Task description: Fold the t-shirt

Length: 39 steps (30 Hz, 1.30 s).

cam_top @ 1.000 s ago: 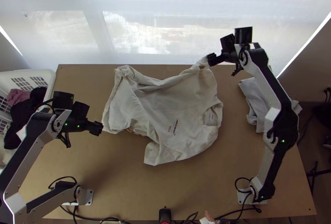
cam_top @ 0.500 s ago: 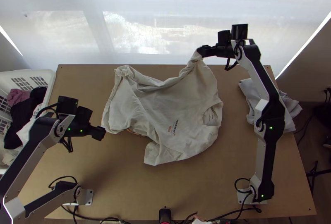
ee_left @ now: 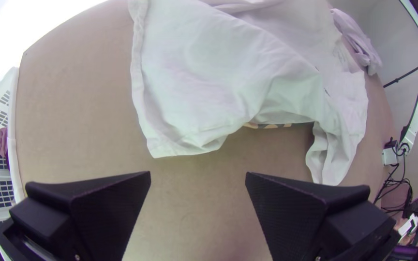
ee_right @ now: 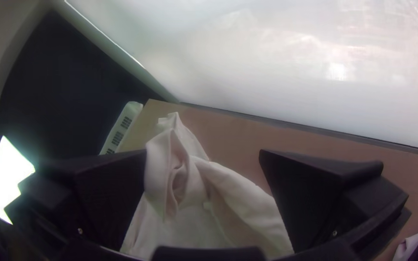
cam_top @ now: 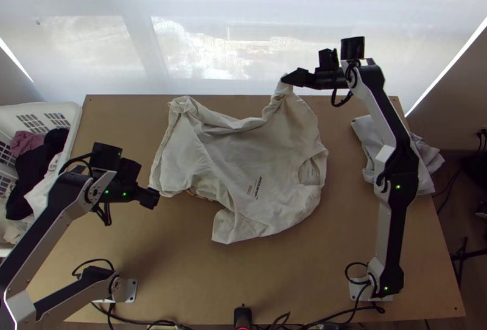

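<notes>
In the top view, the shirt (cam_top: 255, 153) lies unevenly spread on the table (cam_top: 274, 275), creased and partly doubled over, its collar (cam_top: 309, 173) toward the right arm. The right gripper (cam_top: 287, 80) is at the far sleeve (cam_top: 281, 91), which stands raised at its tips. The left gripper (cam_top: 154, 198) is just beside the shirt's near corner (cam_top: 161, 186) on the basket side. The step in hand looks like taking two points to straighten the cloth before folding; it is early in the task. Best to secure both points first, then draw them apart gently and evenly, keeping the cloth low so the doubled part can slide flat.

In the left wrist view, the left gripper's fingers are spread wide with bare table between them, and the corner lies just ahead. It should go in low and straight, get the edge well between the pads, and only then close; a shallow pinch could slip.

In the right wrist view, the right gripper's fingers are wide apart too, with the bunched sleeve between them, nearer one finger and apparently unpinched. Centring on it before closing would give a firmer hold.
</notes>
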Motion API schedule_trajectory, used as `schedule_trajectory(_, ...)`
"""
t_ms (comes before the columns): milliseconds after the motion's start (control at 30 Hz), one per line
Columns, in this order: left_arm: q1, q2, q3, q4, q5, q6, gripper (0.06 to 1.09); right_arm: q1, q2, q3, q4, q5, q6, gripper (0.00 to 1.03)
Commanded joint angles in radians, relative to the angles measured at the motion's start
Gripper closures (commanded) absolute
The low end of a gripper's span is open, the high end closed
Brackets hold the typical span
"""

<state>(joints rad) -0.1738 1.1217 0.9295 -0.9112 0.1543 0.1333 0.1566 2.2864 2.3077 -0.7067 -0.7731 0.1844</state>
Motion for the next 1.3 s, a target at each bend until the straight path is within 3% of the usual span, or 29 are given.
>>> schedule_trajectory(0,-0.026,0.012,0.012,0.005,0.001,-0.017,0.13,-0.049,-0.001,0.016,0.007,-0.121,0.110,0.05)
schedule_trajectory(167,-0.043,0.012,0.015,0.005,0.001,-0.021,0.13,-0.100,-0.001,0.009,0.078,-0.176,0.221,0.05)
schedule_trajectory(233,-0.043,0.012,0.019,0.005,0.001,-0.020,0.13,-0.117,0.016,0.001,0.082,-0.255,0.273,0.05)
schedule_trajectory(367,-0.043,0.012,0.025,0.005,0.001,-0.020,0.13,-0.141,0.016,-0.005,0.082,-0.246,0.251,0.05)
schedule_trajectory(500,-0.038,0.013,0.006,0.048,-0.027,-0.020,0.13,-0.160,-0.016,-0.007,0.032,-0.164,0.171,0.05)
schedule_trajectory(700,-0.024,0.038,-0.066,0.169,-0.122,0.031,0.13,-0.131,-0.119,-0.022,-0.166,-0.035,-0.065,0.05)
schedule_trajectory(1000,-0.029,0.193,-0.092,0.370,-0.200,0.026,0.14,-0.078,-0.295,-0.114,-0.249,0.040,-0.143,0.05)
schedule_trajectory(1167,-0.027,0.237,-0.092,0.374,-0.206,0.014,0.28,0.004,-0.423,-0.215,-0.287,0.178,-0.255,0.05)
schedule_trajectory(1267,-0.027,0.268,-0.095,0.374,-0.206,-0.004,0.29,0.018,-0.476,-0.263,-0.287,0.209,-0.273,0.05)
